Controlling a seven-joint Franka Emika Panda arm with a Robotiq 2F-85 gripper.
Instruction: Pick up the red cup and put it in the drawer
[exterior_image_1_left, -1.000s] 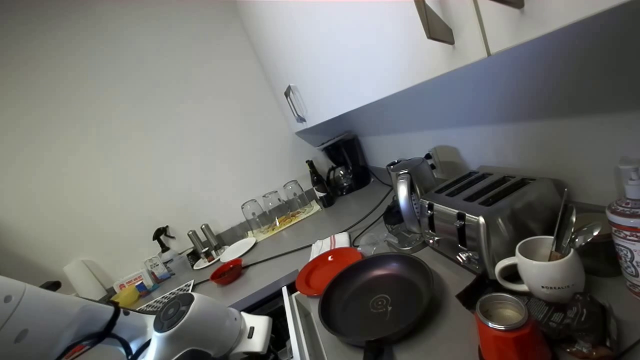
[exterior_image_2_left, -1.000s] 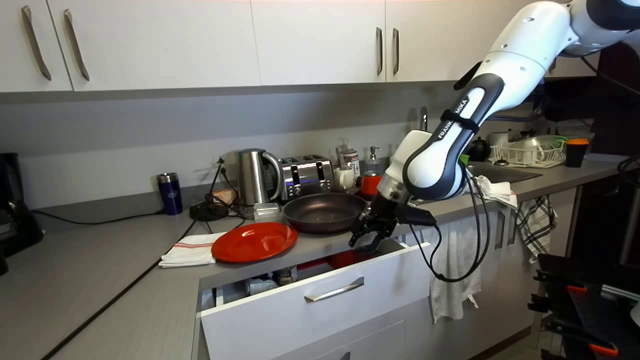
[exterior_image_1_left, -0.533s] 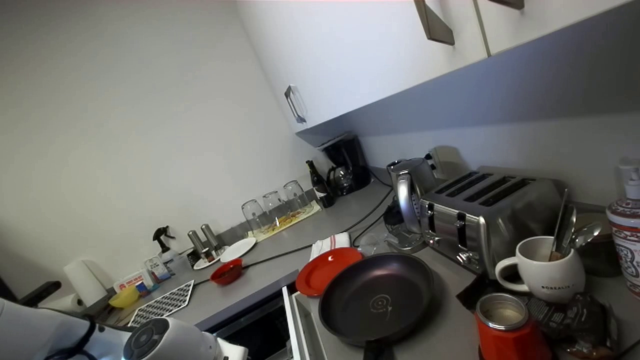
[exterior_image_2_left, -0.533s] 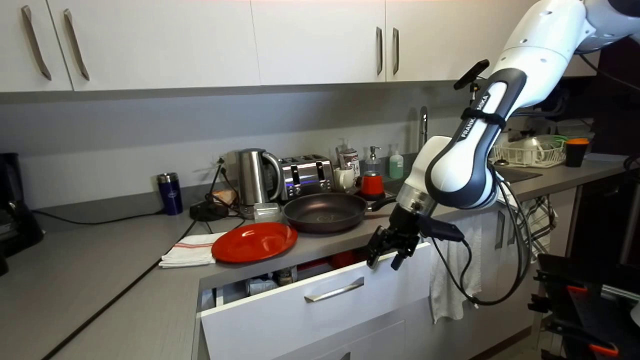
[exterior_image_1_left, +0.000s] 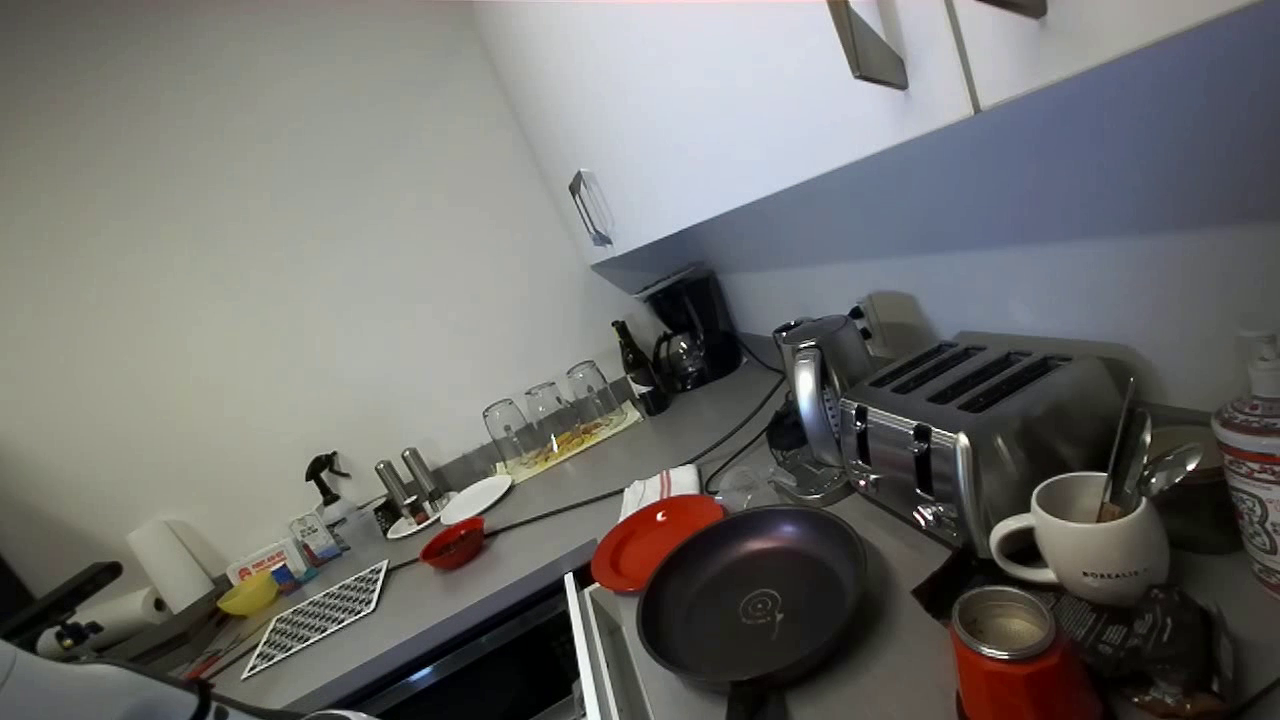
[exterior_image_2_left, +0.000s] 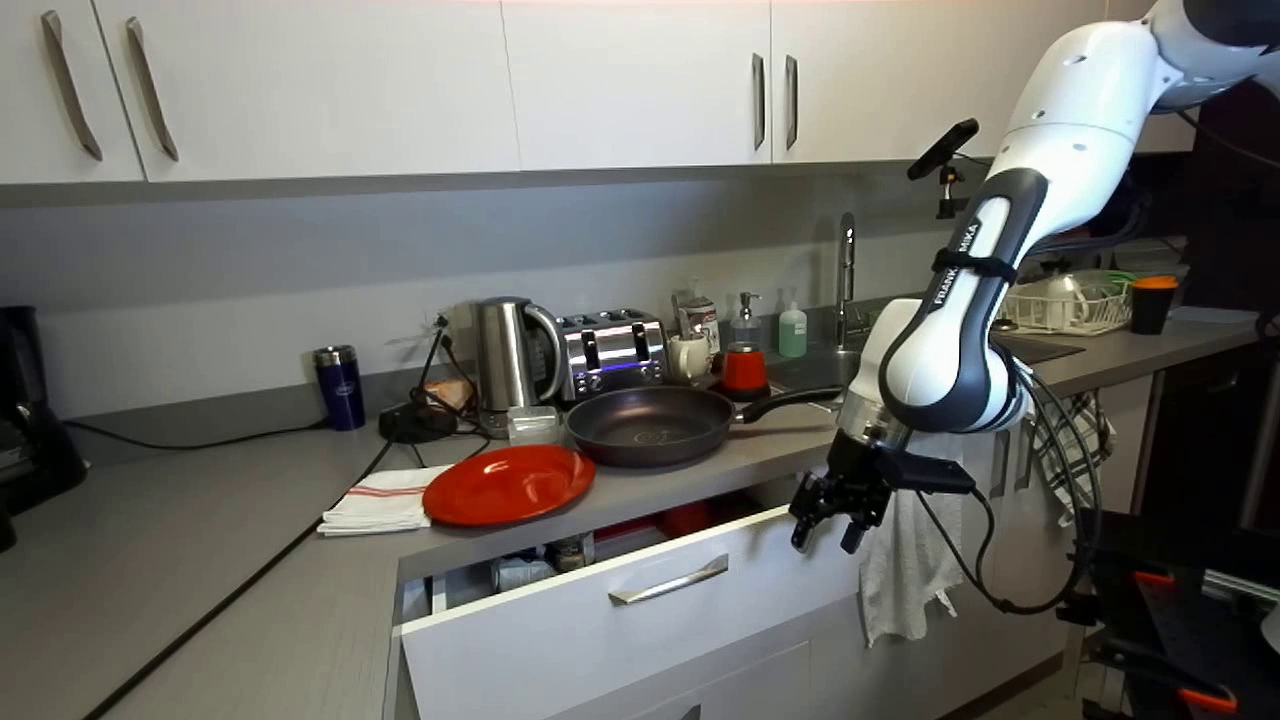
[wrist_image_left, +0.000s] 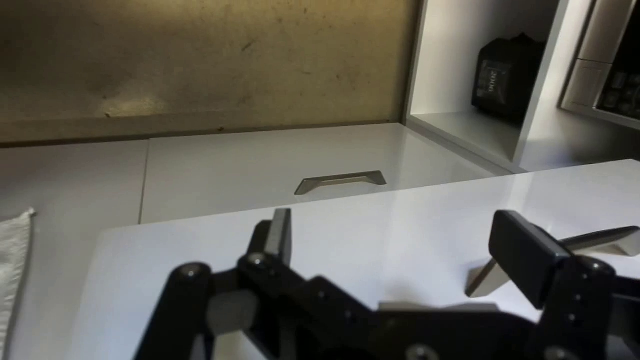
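A red cup (exterior_image_2_left: 690, 517) — so I judge it, as only a red patch shows, its shape and material hidden — lies inside the wide, shallow pull-out drawer with a pale grey front (exterior_image_2_left: 500, 650) in an exterior view. Upright or tipped, I cannot tell. The black, two-fingered gripper (exterior_image_2_left: 826, 541) hangs outside, just in front of the panel near one end, its jaws spread wide with nothing between them.

The placing looks done, so trouble is likeliest in the leaving. In the wrist view a finger (wrist_image_left: 525, 255) overlaps the angular brushed-metal drawer handle (exterior_image_2_left: 668, 581), though contact is not shown; a swing toward the middle of the drawer could hook it and drag the drawer further out. A drift inward instead would shove the panel, and that jolt could topple the cup. Lifting carries another risk: the white-and-black jointed arm (exterior_image_2_left: 1070, 130) stands near the long black handle (exterior_image_2_left: 790, 400) of the dark round frying pan (exterior_image_2_left: 655, 425), depth unclear, and a knock could turn the pan. Once the drawer is pushed home, a cup standing too tall could jam under the grey countertop (exterior_image_2_left: 310, 620).
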